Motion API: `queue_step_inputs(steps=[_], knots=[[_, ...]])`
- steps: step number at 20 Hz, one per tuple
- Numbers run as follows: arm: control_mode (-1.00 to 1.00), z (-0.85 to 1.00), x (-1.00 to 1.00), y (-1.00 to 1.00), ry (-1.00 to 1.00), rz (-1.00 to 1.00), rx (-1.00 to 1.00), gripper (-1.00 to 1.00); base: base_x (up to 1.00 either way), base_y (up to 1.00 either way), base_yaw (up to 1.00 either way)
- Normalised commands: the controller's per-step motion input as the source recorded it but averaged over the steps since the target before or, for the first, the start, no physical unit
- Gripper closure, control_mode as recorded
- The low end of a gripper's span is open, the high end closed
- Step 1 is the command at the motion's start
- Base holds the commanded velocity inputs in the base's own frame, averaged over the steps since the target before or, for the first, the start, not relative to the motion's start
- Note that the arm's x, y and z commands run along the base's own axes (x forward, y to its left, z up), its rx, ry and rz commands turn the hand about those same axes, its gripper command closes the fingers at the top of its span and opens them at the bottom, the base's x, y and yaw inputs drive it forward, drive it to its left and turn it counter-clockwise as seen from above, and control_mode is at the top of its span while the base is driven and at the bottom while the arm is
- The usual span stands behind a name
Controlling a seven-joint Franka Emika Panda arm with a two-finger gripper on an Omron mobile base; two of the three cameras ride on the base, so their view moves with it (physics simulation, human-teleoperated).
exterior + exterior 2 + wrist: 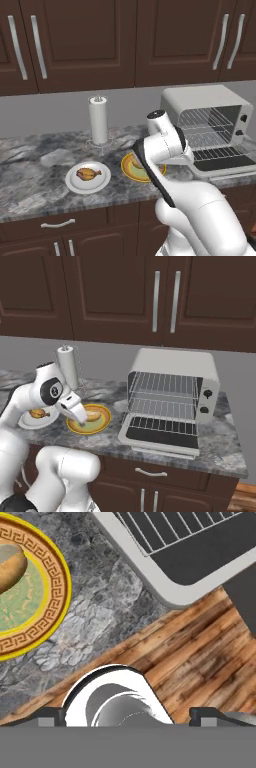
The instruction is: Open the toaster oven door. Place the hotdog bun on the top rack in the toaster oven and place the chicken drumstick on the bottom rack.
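The toaster oven (175, 363) stands on the counter at the right, its door (160, 438) folded down flat. Inside are the top rack (162, 383) and the bottom rack (160, 406), both bare. The hotdog bun (92, 416) lies on a yellow-rimmed plate (102, 426) left of the oven. Further left, the chicken drumstick (87, 174) rests on a white plate (75, 187). My gripper (80, 417) hangs in front of the yellow plate, near the counter's front edge. In the hand view the gripper (127, 717) is open and holds nothing, with the bun (10, 569) at the upper left and the door (200, 552) at the top right.
A paper towel roll (98, 120) stands upright behind the two plates. Dark wall cabinets (75, 40) hang above the counter. The counter's front edge and the wooden floor (200, 657) lie below the hand.
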Motion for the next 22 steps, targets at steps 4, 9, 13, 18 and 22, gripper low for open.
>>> queue_step_inputs(steps=[4,9,13,18,22], knots=[[-1.00,0.13,0.12,0.47,0.00,0.13,-0.03,-1.00,0.00,0.00,0.00],[-1.00,0.08,0.10,0.36,-0.02,0.29,0.00,-1.00,0.00,0.00,0.00],[-1.00,0.04,0.07,0.20,0.00,0.42,0.00,-1.00,0.00,0.00,0.00],[-1.00,0.05,0.04,0.14,0.00,0.45,0.03,-1.00,0.00,0.00,0.00],[-1.00,0.02,0.05,0.12,0.00,0.41,0.10,-1.00,0.00,0.00,0.00]])
